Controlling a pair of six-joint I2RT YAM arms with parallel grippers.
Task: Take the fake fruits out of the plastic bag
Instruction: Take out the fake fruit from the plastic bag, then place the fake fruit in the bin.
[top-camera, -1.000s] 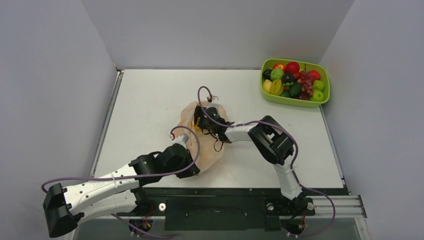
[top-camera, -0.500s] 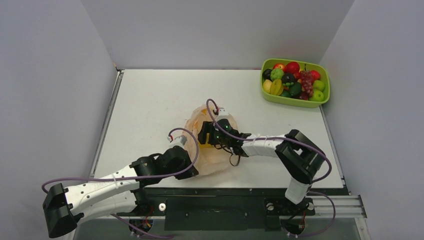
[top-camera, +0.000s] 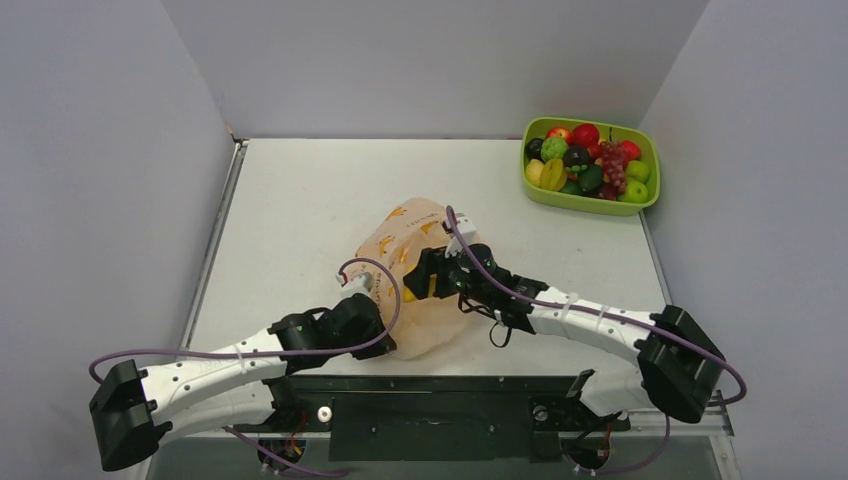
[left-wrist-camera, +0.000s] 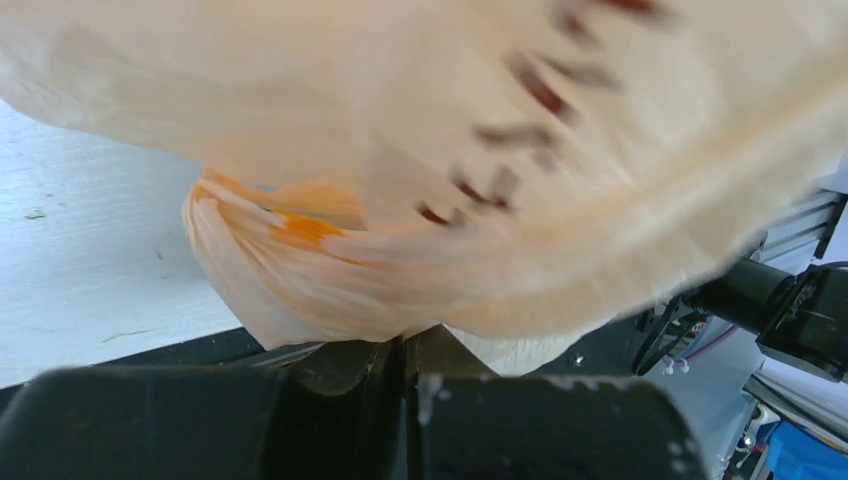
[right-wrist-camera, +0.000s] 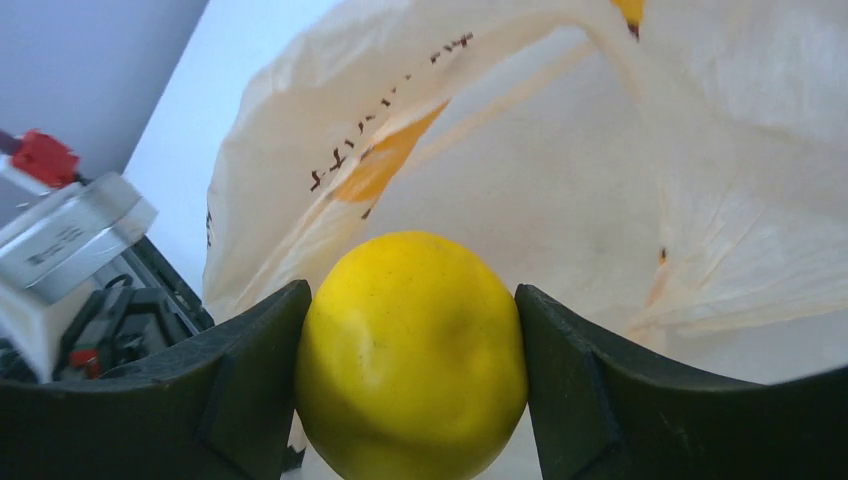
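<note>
**Bag** (top-camera: 405, 235). Thin, crinkled, see-through peach-orange plastic with small orange printed marks. It sits in the lower middle of the overhead view as a bunched mound on the white table (top-camera: 300, 200), between the two arms. In the left wrist view it fills the upper frame, blurred. In the right wrist view its pale wall covers the centre and right.

**Yellow fruit** (right-wrist-camera: 412, 355). Round, glossy and slightly dimpled. It is at the bottom centre of the right wrist view, at the bag's mouth, with the bag's inner wall behind it.

**Right claw** (right-wrist-camera: 410, 300). One dark finger presses on each side of the yellow fruit, pinching it. In the overhead view it lies against the right side of the bag, and its arm stretches low from the lower right corner.

**Left claw** (left-wrist-camera: 405, 365). It is at the bottom centre of the left wrist view. Its fingers are pressed together, with a fold of the bag caught between them. In the overhead view it meets the bag's lower left edge.

**Tray** (top-camera: 590, 205). Lime-green and rectangular, in the upper right of the overhead view, near the table's far right corner and well apart from the bag.

**Fruits** (top-camera: 585, 135). A heap of red, green, yellow and dark pieces fills the tray. A bunch of grapes (top-camera: 612, 165) lies on top.
</note>
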